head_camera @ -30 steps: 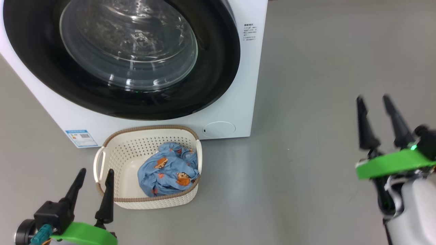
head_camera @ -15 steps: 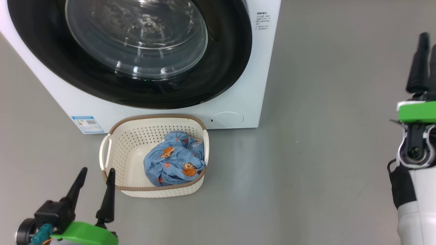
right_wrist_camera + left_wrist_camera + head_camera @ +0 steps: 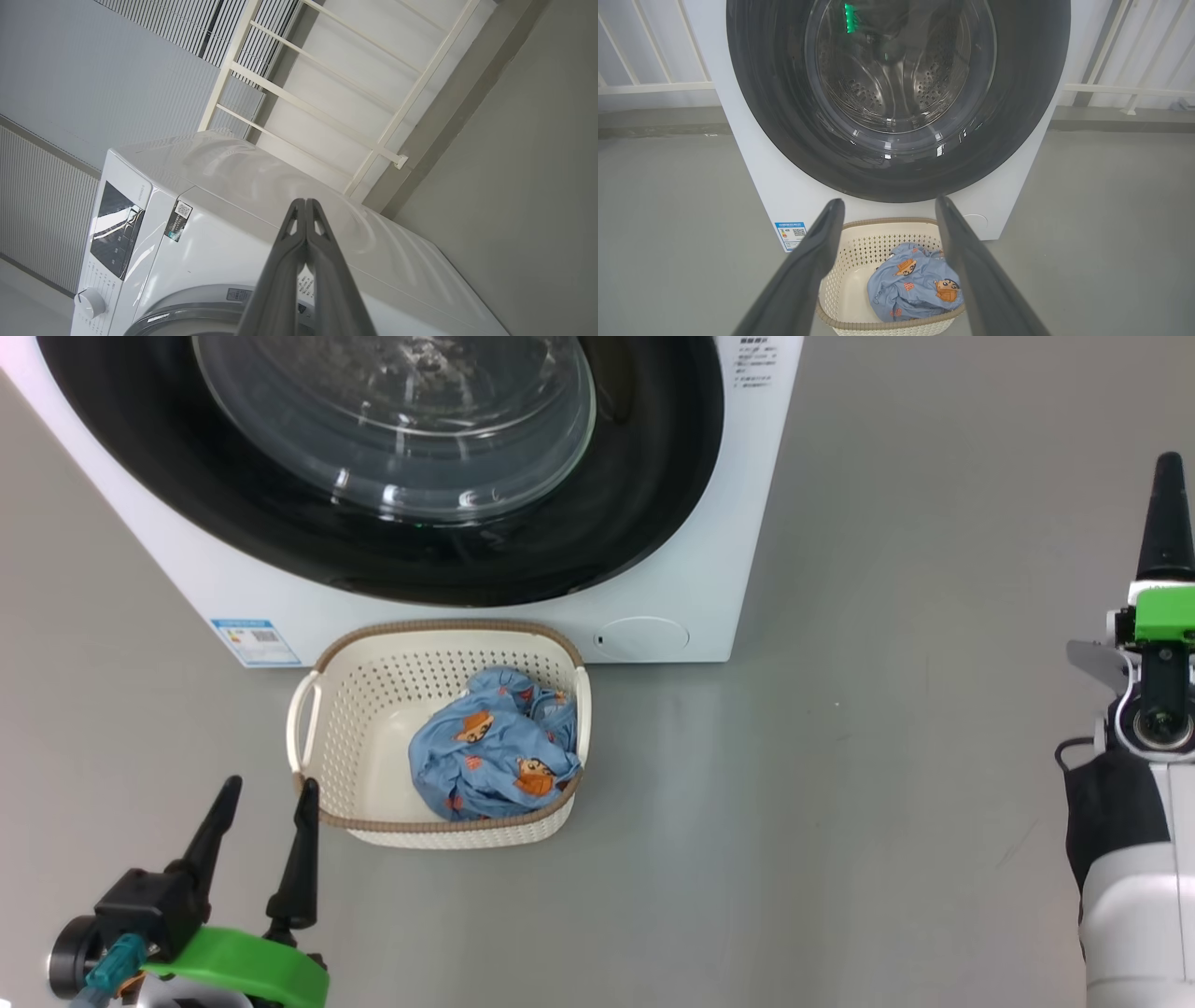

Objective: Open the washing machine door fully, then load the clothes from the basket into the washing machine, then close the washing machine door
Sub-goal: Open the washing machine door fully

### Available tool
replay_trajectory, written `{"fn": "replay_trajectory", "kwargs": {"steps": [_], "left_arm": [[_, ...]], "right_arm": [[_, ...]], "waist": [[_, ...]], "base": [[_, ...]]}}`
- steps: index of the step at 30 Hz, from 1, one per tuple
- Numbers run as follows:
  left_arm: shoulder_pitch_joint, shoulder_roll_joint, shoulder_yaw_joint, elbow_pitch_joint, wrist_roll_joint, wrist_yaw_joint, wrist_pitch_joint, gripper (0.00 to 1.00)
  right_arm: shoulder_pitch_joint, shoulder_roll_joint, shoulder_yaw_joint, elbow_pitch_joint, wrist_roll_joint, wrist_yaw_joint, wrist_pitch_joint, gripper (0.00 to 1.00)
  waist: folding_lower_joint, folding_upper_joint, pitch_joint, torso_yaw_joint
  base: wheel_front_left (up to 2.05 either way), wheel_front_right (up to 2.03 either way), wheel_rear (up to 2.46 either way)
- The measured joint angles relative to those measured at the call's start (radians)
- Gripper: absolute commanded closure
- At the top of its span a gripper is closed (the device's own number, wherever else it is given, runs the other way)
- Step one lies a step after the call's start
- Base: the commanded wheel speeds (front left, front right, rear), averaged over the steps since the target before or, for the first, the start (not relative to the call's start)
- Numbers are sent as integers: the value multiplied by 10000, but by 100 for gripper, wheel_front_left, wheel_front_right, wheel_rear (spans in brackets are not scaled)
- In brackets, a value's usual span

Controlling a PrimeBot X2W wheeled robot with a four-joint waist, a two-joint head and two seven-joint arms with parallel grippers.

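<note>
Ahead: basket (image 3: pixel 373 709) just beyond left hand (image 3: pixel 269 786); clothes (image 3: pixel 495 756) inside

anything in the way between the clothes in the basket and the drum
Yes: the washing machine door is shut, so the clothes in the basket on the floor in front of it cannot go in until it is opened.

Nothing actually legible tbh. The washing machine (image 3: pixel 728 569) has a blue label sticker (image 3: pixel 255 642) with a QR code low on its front, a block of tiny print (image 3: pixel 758 362) higher up, and a QR sticker (image 3: pixel 178 220) beside the display, all too small.
</note>
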Motion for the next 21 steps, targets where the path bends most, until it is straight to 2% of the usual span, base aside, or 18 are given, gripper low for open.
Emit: {"fn": "replay_trajectory", "kwargs": {"steps": [6, 17, 21], "left_arm": [[-87, -75, 33, -4, -12, 0, 0, 0], [-472, -151, -27, -59, -17, 0, 0, 0], [-632, -201, -48, -92, -98, 0, 0, 0]], "right_arm": [[-880, 15, -616, 988, 349, 0, 1108, 100], [-2809, 17, -1693, 2587, 295, 0, 2792, 100], [-3530, -42, -2073, 3095, -48, 0, 3277, 100]], "waist": [[0, 0, 252, 103], [0, 0, 770, 278], [0, 0, 1000, 373]], "base": [[0, 0, 0], [0, 0, 0], [0, 0, 0]]}}
